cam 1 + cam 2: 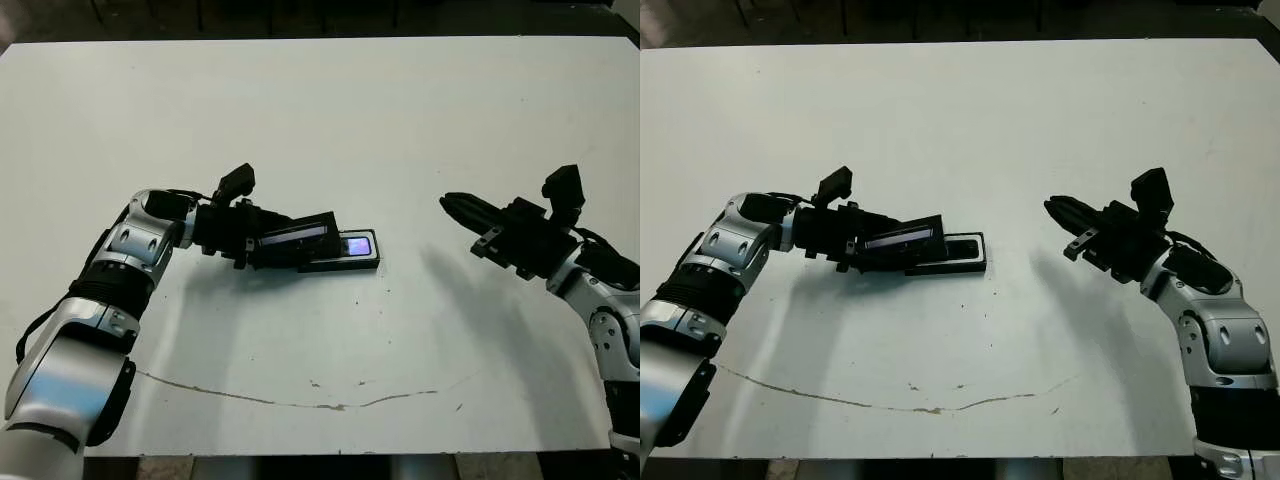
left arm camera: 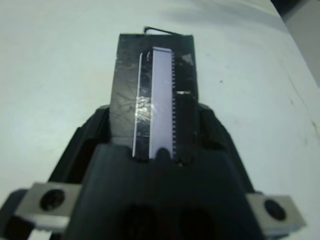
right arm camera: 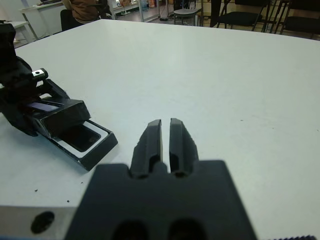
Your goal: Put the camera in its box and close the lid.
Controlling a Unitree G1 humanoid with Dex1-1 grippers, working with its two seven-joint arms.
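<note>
The box (image 1: 340,267) lies at mid-table, black-rimmed with a white lining. The camera (image 1: 358,244) rests inside it, its glossy bluish face showing at the right end. My left gripper (image 1: 262,245) is shut on the lid (image 1: 295,237), a flat black cover with a reflective panel. It holds the lid tilted over the box's left half. In the left wrist view the lid (image 2: 155,90) sits clamped between the fingers (image 2: 212,127). My right gripper (image 1: 447,203) hovers well to the right of the box, shut on nothing. Its fingers (image 3: 161,140) are pressed together.
A thin brown crack (image 1: 300,403) runs along the white table (image 1: 320,120) near its front edge. Beyond the far edge, the right wrist view shows chairs (image 3: 280,17) and a seated person (image 3: 82,7).
</note>
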